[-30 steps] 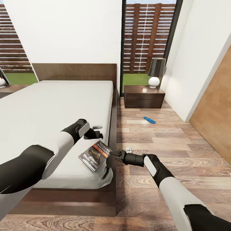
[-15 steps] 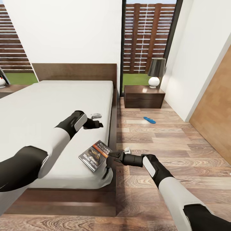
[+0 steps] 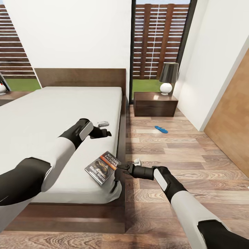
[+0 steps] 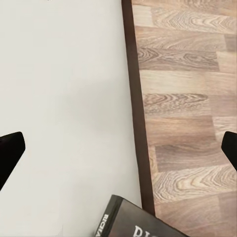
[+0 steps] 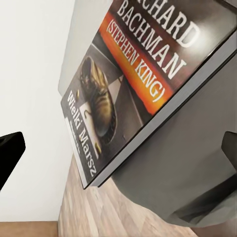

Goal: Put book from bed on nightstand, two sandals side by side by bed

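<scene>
Glossy paper book, matt mattress

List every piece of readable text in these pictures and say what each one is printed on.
All text is on the cover of the book, which lies on the bed:
"RICHARD BACHMAN", white letters at the cover's top, the first word cut by the picture's edge in the right wrist view.
"(STEPHEN KING)", on the orange band.
"Wielki Marsz", white, along the cover's lower edge.
Left wrist view: only the start of "RICHARD" in white letters, on the spine and on the front.
Nothing else carries text.

Dark book under my eye, white lettering, orange band (picture of a shoe); off-white mattress, dark brown bed frame, one bright blue sandal on brown wood-plank floor.
</scene>
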### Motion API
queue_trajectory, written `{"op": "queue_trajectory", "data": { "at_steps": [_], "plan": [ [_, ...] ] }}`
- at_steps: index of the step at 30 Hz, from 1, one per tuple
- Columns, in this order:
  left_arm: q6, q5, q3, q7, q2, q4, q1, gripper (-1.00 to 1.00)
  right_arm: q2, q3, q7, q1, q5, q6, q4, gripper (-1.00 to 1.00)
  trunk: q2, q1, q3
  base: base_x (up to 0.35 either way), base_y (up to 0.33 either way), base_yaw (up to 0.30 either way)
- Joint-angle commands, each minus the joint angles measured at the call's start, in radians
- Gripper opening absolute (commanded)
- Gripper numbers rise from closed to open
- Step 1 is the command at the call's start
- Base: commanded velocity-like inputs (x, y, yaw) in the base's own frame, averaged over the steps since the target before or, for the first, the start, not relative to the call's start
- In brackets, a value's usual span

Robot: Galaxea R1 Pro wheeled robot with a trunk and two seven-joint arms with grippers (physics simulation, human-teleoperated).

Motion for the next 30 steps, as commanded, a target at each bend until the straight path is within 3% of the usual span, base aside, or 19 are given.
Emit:
{"op": "queue_trajectory", "data": {
  "at_steps": [1,11,16,18,20,30],
  "plan": [
    [0.003,0.007,-0.007,0.003,0.001,-0.001,-0.001,1.0,0.0,0.002,-0.001,0.0,-0.005,0.006,0.0,1.0,0.0,0.0,-0.001,0.0,0.0,0.0],
    [0.024,0.009,-0.005,0.004,0.0,-0.033,-0.001,1.0,0.0,0.002,0.0,0.0,-0.005,0.004,0.0,1.0,-0.063,0.034,-0.029,0.0,0.0,0.0],
    [0.079,0.01,0.002,0.006,0.0,-0.082,-0.001,1.0,-0.002,0.002,0.001,0.0,-0.006,0.004,0.0,1.0,-0.098,0.053,-0.045,0.0,0.0,0.0],
    [0.1,0.009,0.045,0.008,0.0,-0.108,-0.001,1.0,-0.003,0.002,0.002,0.0,-0.006,-0.005,0.0,1.0,-0.099,0.054,-0.052,0.0,0.0,0.0],
    [0.103,0.009,0.059,0.008,0.0,-0.112,-0.001,1.0,-0.003,0.002,0.002,0.0,-0.006,-0.01,0.0,1.0,-0.099,0.055,-0.06,0.0,0.0,0.0],
    [0.108,0.008,0.082,0.009,0.0,-0.118,-0.001,1.0,-0.003,0.001,0.002,0.0,-0.006,-0.017,0.0,1.0,-0.102,0.06,-0.099,0.0,0.0,0.0]
  ]
}}
